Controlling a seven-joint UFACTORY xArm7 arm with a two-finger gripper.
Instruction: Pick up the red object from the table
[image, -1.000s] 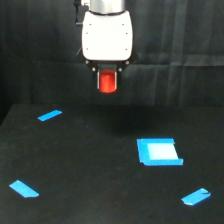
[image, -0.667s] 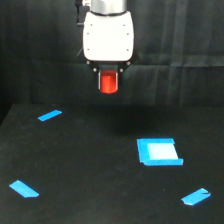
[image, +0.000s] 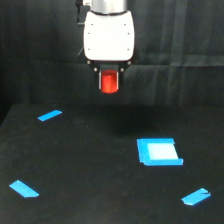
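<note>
Black bench (image: 100, 200) seen spread well below the pincer. White pincer body hung at top centre. Light blue square (image: 159, 151) noted on the bench, below the pincer toward the exterior view's right. Pincer (image: 109, 82) closed on the red object (image: 109, 83), which is held clear above the bench.

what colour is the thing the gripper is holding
Bright red-orange; the red object shows between the fingers of the gripper in the exterior view.
</note>
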